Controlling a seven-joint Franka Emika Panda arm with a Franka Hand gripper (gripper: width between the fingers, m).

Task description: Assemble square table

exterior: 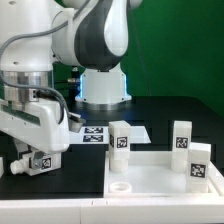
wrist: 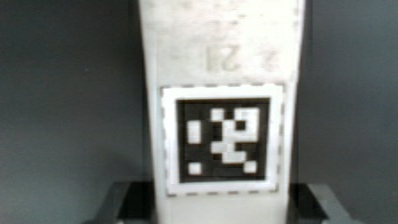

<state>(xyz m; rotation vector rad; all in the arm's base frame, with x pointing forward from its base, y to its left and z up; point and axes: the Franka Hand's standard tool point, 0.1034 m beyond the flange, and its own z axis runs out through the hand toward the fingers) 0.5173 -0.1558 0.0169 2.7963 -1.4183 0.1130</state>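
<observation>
The white square slab (exterior: 150, 178) lies at the exterior view's lower right, with a round hole (exterior: 120, 186) at its near left corner. Three tagged white legs stand upright at its far left (exterior: 120, 138), far right (exterior: 181, 137) and right (exterior: 201, 165) edges. My gripper (exterior: 30, 160) is low over the table at the exterior view's left, shut on a fourth leg (exterior: 38, 164). In the wrist view this leg (wrist: 222, 90) runs away from the gripper (wrist: 222, 208), tag up, with a dark finger (wrist: 128, 203) against each side.
The marker board (exterior: 93, 133) lies flat on the black table between the arm's base (exterior: 103, 88) and the slab. The arm's white links fill the exterior view's left. A green wall stands behind.
</observation>
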